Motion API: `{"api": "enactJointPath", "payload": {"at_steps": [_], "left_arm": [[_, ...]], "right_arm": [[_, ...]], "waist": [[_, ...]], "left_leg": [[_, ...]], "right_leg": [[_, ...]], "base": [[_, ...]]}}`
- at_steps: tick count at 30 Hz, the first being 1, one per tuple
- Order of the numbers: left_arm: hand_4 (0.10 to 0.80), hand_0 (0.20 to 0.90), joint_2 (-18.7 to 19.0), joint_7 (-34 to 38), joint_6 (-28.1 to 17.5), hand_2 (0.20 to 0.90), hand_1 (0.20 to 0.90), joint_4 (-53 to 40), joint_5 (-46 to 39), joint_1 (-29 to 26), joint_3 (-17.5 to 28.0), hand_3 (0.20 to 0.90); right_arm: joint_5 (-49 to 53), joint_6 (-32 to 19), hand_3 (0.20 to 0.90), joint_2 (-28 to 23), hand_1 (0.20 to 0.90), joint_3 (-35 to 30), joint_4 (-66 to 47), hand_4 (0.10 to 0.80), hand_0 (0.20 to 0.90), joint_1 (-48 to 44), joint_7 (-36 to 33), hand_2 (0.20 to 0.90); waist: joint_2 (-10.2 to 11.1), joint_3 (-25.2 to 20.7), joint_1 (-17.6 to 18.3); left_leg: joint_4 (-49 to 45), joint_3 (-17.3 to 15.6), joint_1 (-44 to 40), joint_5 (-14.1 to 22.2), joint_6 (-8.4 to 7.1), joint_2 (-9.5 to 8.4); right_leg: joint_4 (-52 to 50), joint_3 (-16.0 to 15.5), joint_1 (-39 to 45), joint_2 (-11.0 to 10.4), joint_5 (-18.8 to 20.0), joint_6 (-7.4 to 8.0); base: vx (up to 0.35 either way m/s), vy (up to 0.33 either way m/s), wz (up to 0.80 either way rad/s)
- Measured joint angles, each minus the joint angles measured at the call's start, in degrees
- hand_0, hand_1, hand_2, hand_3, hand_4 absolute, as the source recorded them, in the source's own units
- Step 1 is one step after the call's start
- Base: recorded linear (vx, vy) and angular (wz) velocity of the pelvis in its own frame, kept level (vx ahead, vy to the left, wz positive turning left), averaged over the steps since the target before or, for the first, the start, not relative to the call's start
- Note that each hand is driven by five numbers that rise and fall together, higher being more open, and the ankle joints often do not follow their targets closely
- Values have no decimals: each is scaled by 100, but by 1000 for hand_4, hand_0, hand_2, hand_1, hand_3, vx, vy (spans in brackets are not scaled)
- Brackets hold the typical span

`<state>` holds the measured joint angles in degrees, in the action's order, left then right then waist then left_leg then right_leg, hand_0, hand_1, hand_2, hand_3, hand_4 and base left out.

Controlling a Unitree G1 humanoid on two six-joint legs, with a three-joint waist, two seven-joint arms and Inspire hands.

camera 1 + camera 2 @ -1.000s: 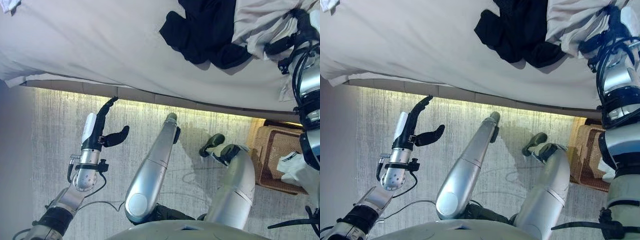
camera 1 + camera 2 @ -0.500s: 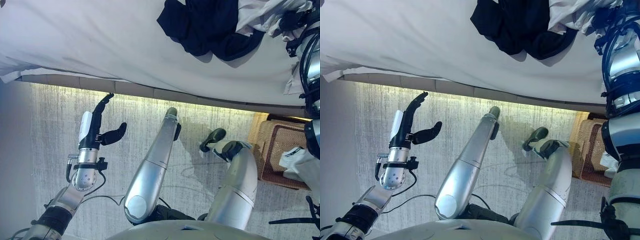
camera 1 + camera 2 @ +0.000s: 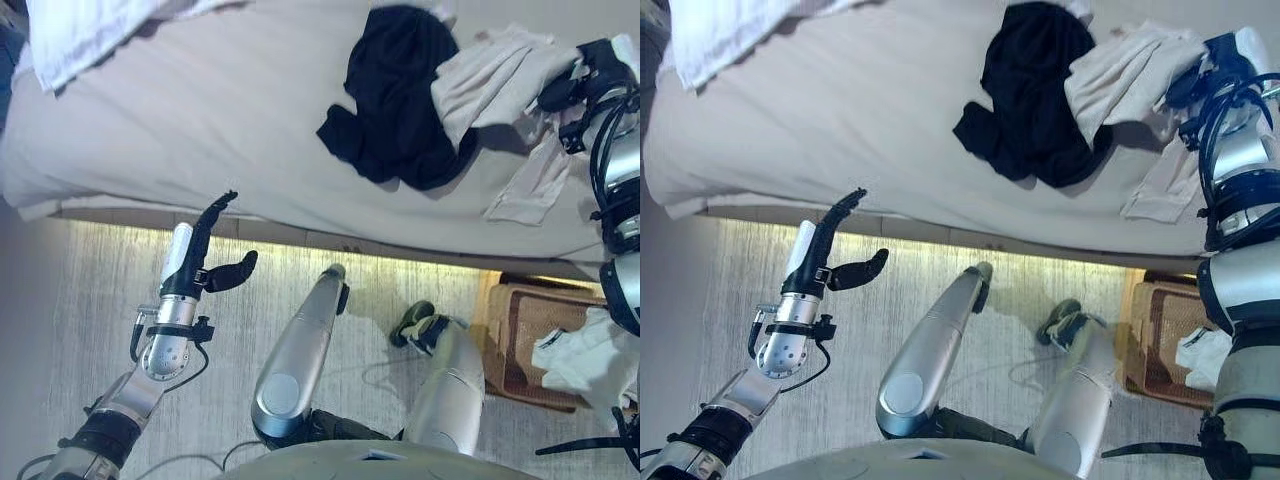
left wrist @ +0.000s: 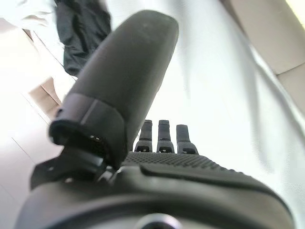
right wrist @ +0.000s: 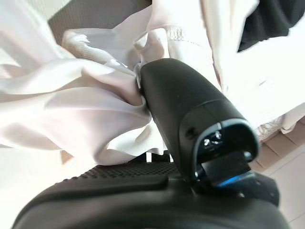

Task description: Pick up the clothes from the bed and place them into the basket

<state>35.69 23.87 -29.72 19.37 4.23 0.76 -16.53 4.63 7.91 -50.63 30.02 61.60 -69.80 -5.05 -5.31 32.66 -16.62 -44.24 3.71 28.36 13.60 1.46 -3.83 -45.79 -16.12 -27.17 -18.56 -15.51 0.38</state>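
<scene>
1. your right hand (image 5: 190, 119) sits at the bed's (image 3: 230, 110) right edge, closest to the wicker basket (image 3: 520, 340) on the floor, which already holds a white garment (image 3: 585, 355).
2. its thumb is bunched into the pale beige garment (image 3: 490, 80), pinching a fold; the black garment (image 3: 400, 95) lies just beside it.
3. your left hand (image 3: 205, 265) hangs idle over the floor, fingers straight, holding nothing.

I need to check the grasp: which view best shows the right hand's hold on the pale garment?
The right wrist view: the right hand has its thumb pressed into the bunched pale garment. Both eye views show it small at the bed's edge; the left wrist view shows only a blurred corner.
</scene>
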Motion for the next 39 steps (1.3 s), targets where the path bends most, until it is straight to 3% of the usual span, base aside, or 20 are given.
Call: {"api": "enactJointPath", "payload": {"at_steps": [6, 8, 13, 16, 19, 22, 23, 24, 25, 26, 27, 28, 32, 33, 39], "left_arm": [[800, 900, -16, -155, 247, 900, 900, 337, -155, -182, 16, 900], [800, 900, -16, -195, 270, 900, 900, 391, -202, -113, 51, 900], [800, 900, -82, -328, 410, 900, 900, 472, -222, -258, 241, 900], [800, 900, -89, -334, 448, 900, 900, 737, -216, -253, 302, 900], [800, 900, -132, -321, 448, 900, 900, 1088, -197, -291, 305, 900], [800, 900, -169, -298, 450, 900, 900, 1421, -183, -253, 306, 900], [800, 900, -183, -281, 447, 900, 900, 1460, -178, -249, 329, 900], [800, 900, -190, -278, 446, 900, 900, 1496, -175, -255, 343, 900], [800, 900, -189, -273, 445, 900, 900, 1531, -156, -316, 353, 900], [800, 900, -256, -267, 431, 900, 900, 1534, -123, -302, 315, 900], [800, 900, -328, -261, 413, 900, 900, 1540, -75, -304, 298, 900], [800, 900, -331, -164, 417, 900, 900, 1598, -72, -311, 331, 900], [800, 900, -310, -58, 381, 900, 900, 1763, -38, -426, 419, 900], [800, 900, -326, -58, 350, 900, 900, 1822, -6, -433, 452, 900], [800, 900, -413, -57, 297, 900, 900, 2038, 208, -498, 456, 900]], "right_arm": [[124, -223, 200, -268, 300, -68, -8, 100, 300, -3, 183, 300], [237, -287, 200, -339, 300, -93, -21, 100, 300, -1, 194, 300], [538, -337, 200, -775, 300, -500, -119, 100, 300, -6, 373, 300], [614, -459, 200, -962, 300, -707, -128, 100, 300, -5, 397, 300], [730, -651, 200, -1226, 300, -754, -289, 100, 300, -4, 390, 300], [771, -768, 200, -1333, 300, -872, -651, 100, 300, 203, 345, 300], [773, -797, 200, -1356, 300, -966, -775, 100, 300, 335, 305, 300], [777, -810, 200, -1357, 300, -987, -792, 100, 300, 388, 279, 300], [777, -802, 200, -1372, 300, -1062, -802, 100, 300, 554, 259, 300], [778, -798, 200, -1462, 300, -1152, -847, 100, 300, 737, 263, 300], [779, -810, 200, -1579, 300, -1220, -919, 100, 300, 882, 229, 300], [786, -797, 200, -1585, 300, -1265, -1008, 100, 300, 1073, 179, 300], [895, -785, 200, -1732, 300, -1484, -1238, 100, 300, 1171, 167, 300], [939, -783, 200, -1748, 300, -1540, -1256, 100, 300, 1212, 167, 300], [987, -780, 200, -1997, 300, -2117, -1668, 100, 300, 2080, 160, 300]], "waist": [[89, -14, 114], [111, -34, 134], [294, -117, 330], [516, -598, 533], [658, -863, 766], [785, -1275, 1073], [795, -1332, 1114], [826, -1344, 1123], [1005, -1437, 1131], [897, -1644, 1199], [663, -1788, 1299], [753, -1812, 1352], [769, -1825, 1631], [771, -1824, 1717], [770, -1825, 2042]], "left_leg": [[1157, -139, -1057, -328, -34, 111], [1700, -244, -1637, -478, -39, 142], [2577, -371, -2668, -643, -162, 245], [3080, -501, -2931, -730, -185, 281], [3442, -657, -3230, -861, -296, 381], [3479, -876, -3282, -865, -302, 422], [3330, -938, -3260, -863, -305, 456], [3019, -975, -3141, -848, -320, 467], [2838, -951, -2822, -600, -238, 393], [4000, -913, -3002, -1031, -163, 435], [4490, -951, -3065, -1515, -184, 656], [4587, -1084, -3214, -1633, -222, 569], [4754, -1346, -3347, -1632, -221, 455], [4834, -1399, -3407, -1633, -222, 459], [4925, -1622, -3543, -1632, -222, 570]], "right_leg": [[1119, -48, 912, 236, 472, 24], [1589, -14, 1392, 330, 640, 101], [2368, 11, 2242, 551, 841, 136], [2830, 38, 2432, 667, 922, 214], [3446, 131, 2733, 872, 1207, 132], [4206, 203, 3010, 1032, 1553, 66], [4443, 277, 3129, 1086, 1770, -64], [4546, 328, 3180, 1051, 1898, -177], [4598, 455, 3150, 921, 1960, -229], [4642, 451, 3104, 1002, 1957, -222], [4671, 477, 3139, 1199, 1898, -84], [4683, 566, 3161, 1107, 1863, 114], [4968, 725, 3202, 1036, 1962, 254], [5106, 778, 3262, 1051, 2035, 365], [5103, 1031, 3208, 1223, 2035, 365]], "base": [[28, 10, -18], [80, 14, -29], [105, 8, -22], [55, 20, -20], [-6, 8, -35], [-46, -18, -42], [-50, -20, -34], [-52, -29, -42], [-41, -34, -38], [-56, -48, -28], [-47, -45, -28], [-44, -44, -41], [-41, -39, -40], [-49, -45, -35], [-36, -33, -23]]}}
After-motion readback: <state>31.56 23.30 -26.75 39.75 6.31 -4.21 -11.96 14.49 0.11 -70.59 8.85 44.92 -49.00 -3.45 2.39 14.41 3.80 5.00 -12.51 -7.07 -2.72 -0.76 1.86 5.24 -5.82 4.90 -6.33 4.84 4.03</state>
